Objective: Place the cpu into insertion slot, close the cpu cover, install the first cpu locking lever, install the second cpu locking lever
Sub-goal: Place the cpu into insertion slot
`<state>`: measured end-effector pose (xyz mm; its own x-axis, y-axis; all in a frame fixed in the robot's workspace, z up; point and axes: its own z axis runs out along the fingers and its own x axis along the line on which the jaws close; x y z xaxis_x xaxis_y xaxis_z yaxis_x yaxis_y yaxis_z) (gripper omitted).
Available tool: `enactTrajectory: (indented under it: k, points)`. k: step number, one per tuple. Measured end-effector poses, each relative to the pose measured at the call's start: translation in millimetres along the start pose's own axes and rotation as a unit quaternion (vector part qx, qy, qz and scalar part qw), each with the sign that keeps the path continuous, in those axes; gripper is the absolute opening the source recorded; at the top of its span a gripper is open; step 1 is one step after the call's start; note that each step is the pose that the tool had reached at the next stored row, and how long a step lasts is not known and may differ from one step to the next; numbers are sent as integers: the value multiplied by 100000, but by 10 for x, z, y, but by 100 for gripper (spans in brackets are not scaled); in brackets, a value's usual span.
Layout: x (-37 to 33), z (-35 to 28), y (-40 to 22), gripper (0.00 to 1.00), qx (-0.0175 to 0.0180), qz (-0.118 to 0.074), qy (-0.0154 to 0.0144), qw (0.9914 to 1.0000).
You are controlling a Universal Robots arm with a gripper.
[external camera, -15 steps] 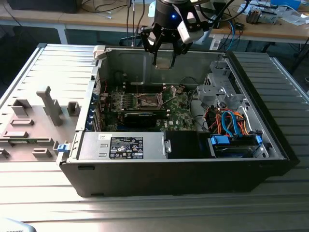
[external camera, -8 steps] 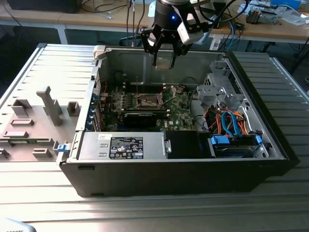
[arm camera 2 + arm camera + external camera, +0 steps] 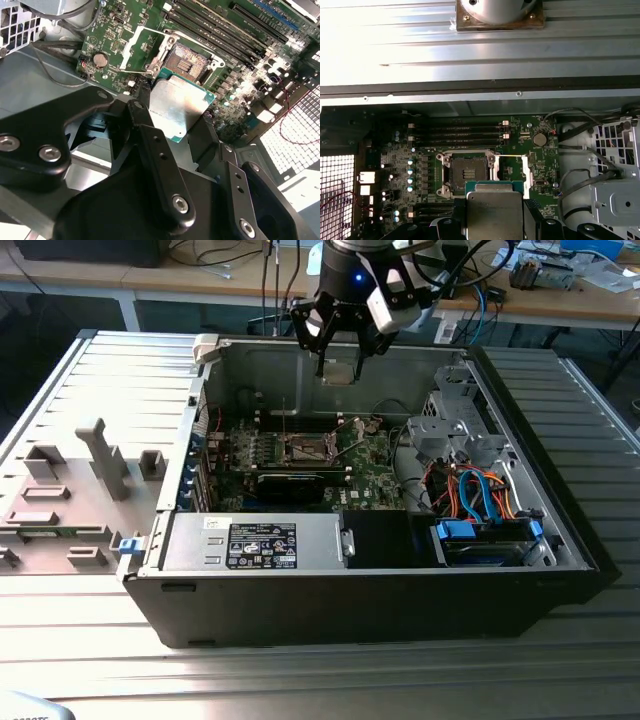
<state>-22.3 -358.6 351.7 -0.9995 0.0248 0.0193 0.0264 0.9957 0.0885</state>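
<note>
We see the gripper point(image 3: 340, 367) clenched on the cpu point(image 3: 177, 107) at upper centre, above the slot point(image 3: 308, 448) (cover point(image 3: 128, 46) open).

The silvery square cpu point(image 3: 177, 110) is hovering, gripped, above the bare dark-centred insertion slot point(image 3: 186, 62); the cpu cover point(image 3: 528, 172) is sitting swung open beside it.

Silvery-grey on top of the cpu point(image 3: 177, 107), green at its edge. Dark centre, silver rim for the insertion slot point(image 3: 186, 62). Green motherboard point(image 3: 375, 455), black fingers point(image 3: 160, 165), blue and orange cables point(image 3: 478, 488), ribbed grey surface point(image 3: 300, 680).
</note>
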Motion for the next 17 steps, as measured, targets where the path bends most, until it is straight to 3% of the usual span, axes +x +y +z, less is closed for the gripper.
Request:
enactTrajectory:
  k: [17]
  points:
    - [-1,59,-9,54,2,1,1,100000]
